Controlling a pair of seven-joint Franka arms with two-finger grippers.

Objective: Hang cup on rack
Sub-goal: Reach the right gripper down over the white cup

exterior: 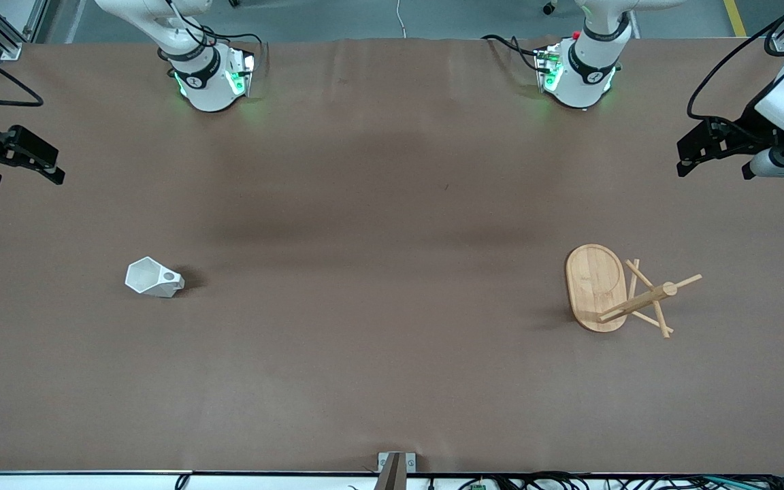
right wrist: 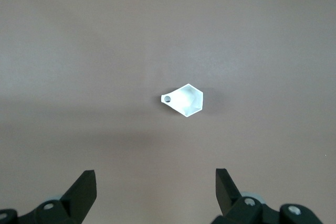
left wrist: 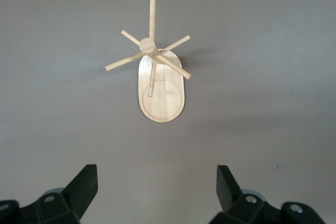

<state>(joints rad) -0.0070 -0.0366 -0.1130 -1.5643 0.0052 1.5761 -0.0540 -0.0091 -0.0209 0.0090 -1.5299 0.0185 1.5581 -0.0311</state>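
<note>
The white faceted cup [exterior: 154, 278] sits on the brown table toward the right arm's end, with its pierced handle tab pointing toward the table's middle. It also shows in the right wrist view [right wrist: 186, 99]. The bamboo rack [exterior: 595, 286] stands upright on its oval base toward the left arm's end, with its peg arms crossing on the post; it also shows in the left wrist view [left wrist: 161, 94]. My right gripper [exterior: 28, 178] [right wrist: 156, 182] is open and empty, held high at the table's end, apart from the cup. My left gripper [exterior: 713, 173] [left wrist: 157, 182] is open and empty, held high near the rack's end.
The brown table cover [exterior: 378, 272] is bare between cup and rack. The arm bases [exterior: 208, 82] [exterior: 579, 75] stand along the edge farthest from the front camera. A small metal bracket [exterior: 395, 466] sits at the nearest edge.
</note>
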